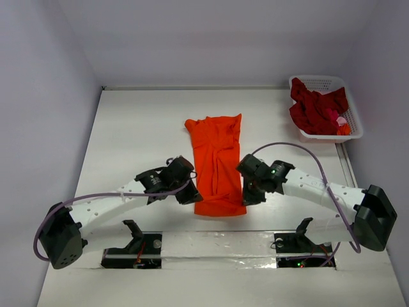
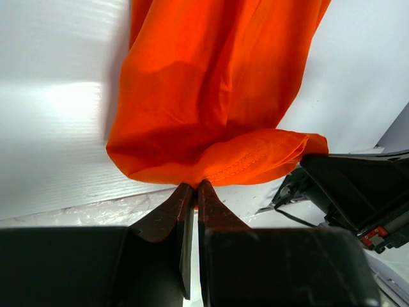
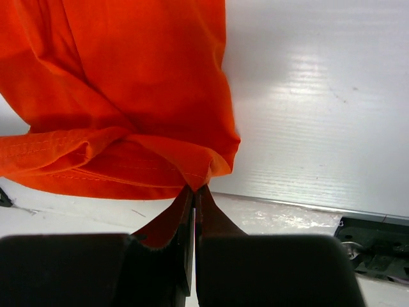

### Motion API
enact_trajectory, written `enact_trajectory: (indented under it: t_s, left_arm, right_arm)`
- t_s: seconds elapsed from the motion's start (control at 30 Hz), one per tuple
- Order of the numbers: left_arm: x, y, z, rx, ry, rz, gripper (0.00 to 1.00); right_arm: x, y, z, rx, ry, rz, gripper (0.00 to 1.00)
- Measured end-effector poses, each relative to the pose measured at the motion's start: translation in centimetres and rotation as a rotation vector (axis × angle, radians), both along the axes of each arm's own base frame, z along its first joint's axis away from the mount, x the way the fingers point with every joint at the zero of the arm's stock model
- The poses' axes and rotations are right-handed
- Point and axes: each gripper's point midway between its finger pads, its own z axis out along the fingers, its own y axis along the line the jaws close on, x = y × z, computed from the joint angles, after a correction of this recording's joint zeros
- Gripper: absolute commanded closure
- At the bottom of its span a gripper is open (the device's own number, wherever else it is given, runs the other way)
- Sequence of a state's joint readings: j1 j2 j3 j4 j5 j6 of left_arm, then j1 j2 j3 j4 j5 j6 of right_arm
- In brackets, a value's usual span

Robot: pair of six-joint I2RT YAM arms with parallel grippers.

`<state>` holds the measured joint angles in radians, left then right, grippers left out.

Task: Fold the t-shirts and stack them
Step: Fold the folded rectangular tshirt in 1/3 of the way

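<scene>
I count one orange t-shirt (image 1: 217, 163), one white basket (image 1: 319, 81) and two grippers. Dark red shirts (image 1: 316, 109) sit heaped in the basket at the far right corner of the tabletop (image 1: 140, 128); I cannot tell how many. The orange t-shirt lies mid-tabletop as a long narrow strip, creased, with its stitched hem at the near end. The left gripper (image 2: 195, 187) pinches the near left corner of that hem, jaws pressed together on the fabric. The right gripper (image 3: 193, 190) pinches the near right corner likewise.
</scene>
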<state>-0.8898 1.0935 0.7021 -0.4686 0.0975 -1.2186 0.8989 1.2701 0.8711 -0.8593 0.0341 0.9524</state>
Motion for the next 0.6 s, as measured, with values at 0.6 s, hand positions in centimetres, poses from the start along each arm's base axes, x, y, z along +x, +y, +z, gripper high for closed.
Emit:
enact_trajectory:
  t_s: [0.6]
  left_arm:
    - [4.2, 0.1, 1.0, 0.033, -0.033, 0.001, 1.0]
  right_arm:
    - [5.6, 0.8, 1.7, -0.008, -0.057, 0.022, 1.0]
